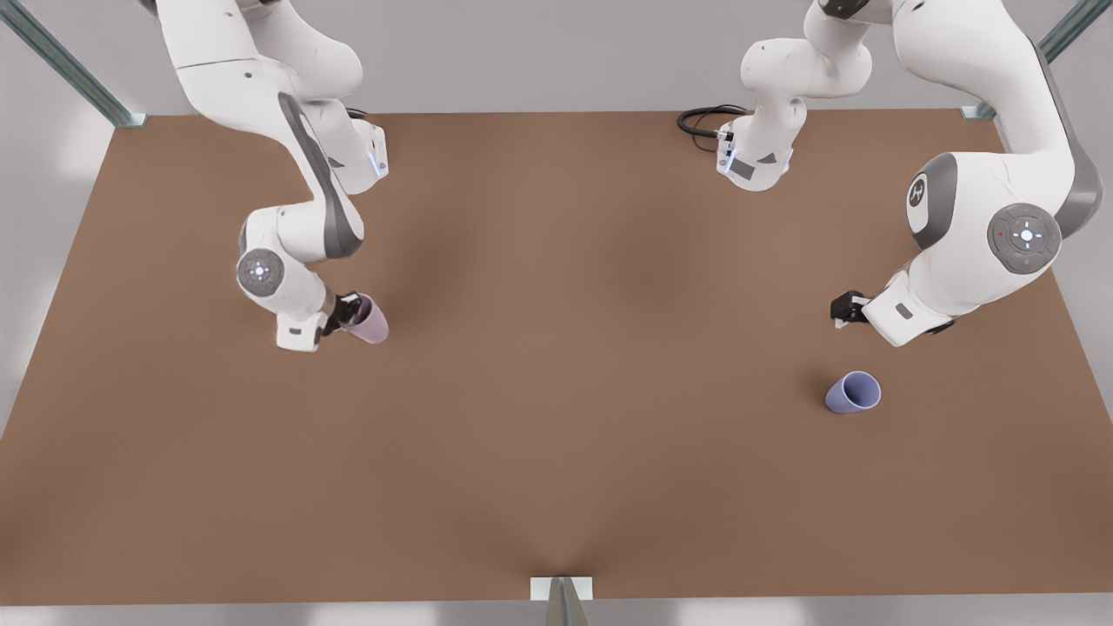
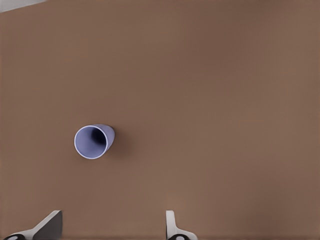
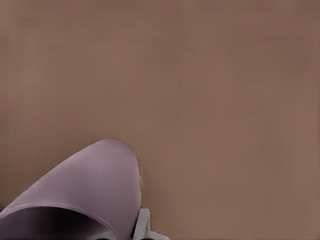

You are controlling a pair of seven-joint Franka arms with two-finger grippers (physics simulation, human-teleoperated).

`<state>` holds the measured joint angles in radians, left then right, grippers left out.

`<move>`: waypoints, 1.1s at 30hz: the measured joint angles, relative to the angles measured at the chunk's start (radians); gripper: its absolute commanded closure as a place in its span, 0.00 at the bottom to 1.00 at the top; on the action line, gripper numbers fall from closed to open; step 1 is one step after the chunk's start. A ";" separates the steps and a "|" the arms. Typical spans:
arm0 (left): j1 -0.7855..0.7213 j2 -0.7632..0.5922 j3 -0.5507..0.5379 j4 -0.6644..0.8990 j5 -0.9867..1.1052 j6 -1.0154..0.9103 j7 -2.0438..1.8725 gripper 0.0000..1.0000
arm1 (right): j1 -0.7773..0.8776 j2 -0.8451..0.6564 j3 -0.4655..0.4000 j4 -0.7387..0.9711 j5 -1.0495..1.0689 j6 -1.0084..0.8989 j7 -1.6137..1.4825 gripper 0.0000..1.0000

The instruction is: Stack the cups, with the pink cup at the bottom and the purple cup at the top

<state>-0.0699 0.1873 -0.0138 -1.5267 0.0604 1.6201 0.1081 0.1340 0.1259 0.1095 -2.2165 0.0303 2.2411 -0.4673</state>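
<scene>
Gripping the pink cup [image 1: 370, 320] by its rim, the right claw [image 1: 346, 313] sits at the front view's left, over the brown tabletop [image 1: 556, 417]. In the right wrist view the pink cup [image 3: 85, 195] looms close, its dark inside turned toward the camera, with one pale fingertip [image 3: 142, 225] pressed against the outside of its wall (the other finger is hidden by the cup). From the front view the cup looks tilted, its mouth toward the claw; whether its base touches the tabletop I cannot tell.

The purple cup [image 1: 852, 392] stands alone near the front view's right, well apart from the pink one and clear of both arms. The left claw [image 1: 848, 309] hangs above the tabletop near it, on the far side of it in the front view, not touching it. In the left wrist view the purple cup [image 2: 93, 141] shows its open mouth, and the left claw's two fingertips [image 2: 172, 225] stand wide apart with bare tabletop between them (released, holding nothing).

A black cable [image 1: 706, 120] loops beside the arm base at the far edge.
</scene>
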 measured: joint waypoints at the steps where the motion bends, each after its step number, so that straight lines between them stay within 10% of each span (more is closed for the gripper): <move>1: 0.004 0.000 0.001 -0.009 0.000 0.005 0.001 0.00 | 0.050 0.021 0.016 0.065 0.012 -0.022 0.021 0.79; 12: 0.066 0.085 0.122 -0.176 -0.077 0.236 0.069 0.00 | 0.527 0.706 0.015 1.115 0.087 -0.312 0.507 0.79; 31: 0.147 0.341 0.158 -0.235 -0.137 0.646 0.355 0.00 | 0.636 0.916 -0.095 1.307 0.080 -0.398 1.179 0.78; 33: 0.147 0.360 0.158 -0.235 -0.138 0.656 0.374 0.00 | 0.636 0.920 -0.096 1.308 0.079 -0.395 1.218 0.66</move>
<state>0.0767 0.5475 0.1441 -1.7620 -0.0774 2.2757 0.4824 0.7701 1.0454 0.0138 -0.9088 0.1091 1.8458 0.7509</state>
